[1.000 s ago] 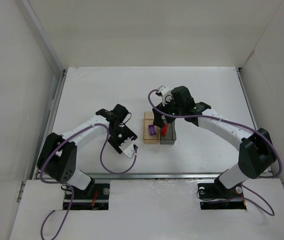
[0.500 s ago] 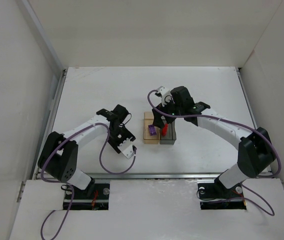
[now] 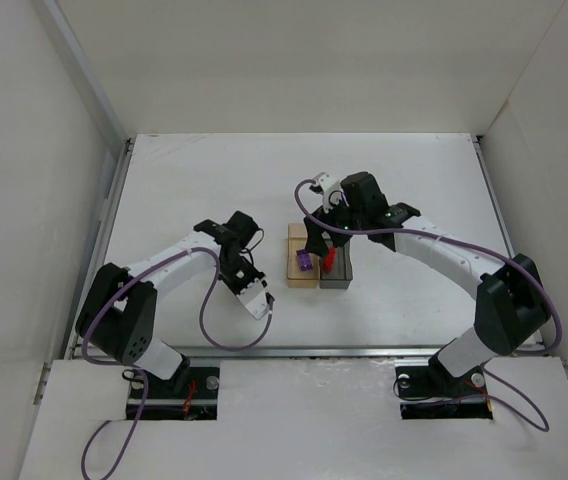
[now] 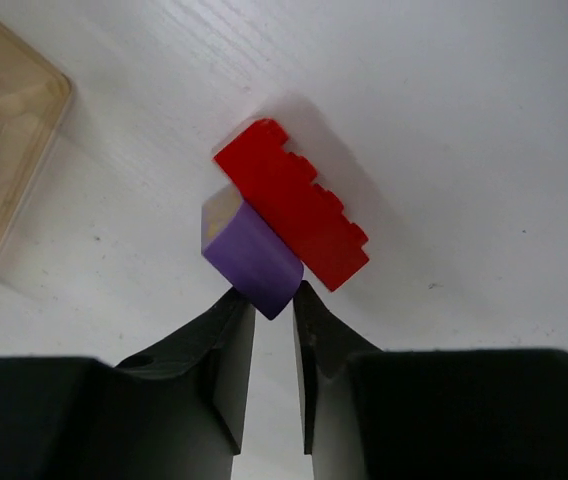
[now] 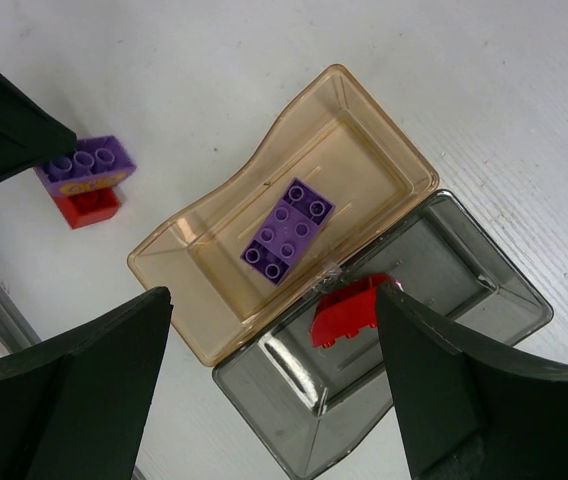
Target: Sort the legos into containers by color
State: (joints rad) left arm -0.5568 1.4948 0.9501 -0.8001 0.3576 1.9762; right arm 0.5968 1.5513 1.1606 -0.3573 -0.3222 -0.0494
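**Left pincer at a joined pair of bricks, right pincer hanging wide over the trays**

The tan tray (image 5: 376, 150) and the grey tray (image 5: 484, 300) are sitting side by side with their long walls touching. They are about midway between the left and right edges of the bench (image 3: 414, 180), somewhat nearer its front edge than its back. A purple brick (image 5: 286, 230) is lying flat, studs up, in the middle of the tan tray. A red brick (image 5: 349, 310) is lying tilted in the grey tray, against the wall it shares with the tan one.

The right pincer (image 5: 271, 300) is hanging above both trays with its fingers spread wide apart and nothing between them.

Outside the trays, on the bare bench toward the front-left corner from the tan tray, a second purple brick (image 4: 249, 255) and a second red brick (image 4: 294, 205) are sitting pressed together as one piece. The left pincer (image 4: 272, 300) is reaching down at this pair with its fingers drawn nearly together, only a thin slit showing. The tips are sitting at the near corner of the second purple brick, but the wrist view is too tight to tell whether they are pinching it or merely touching it
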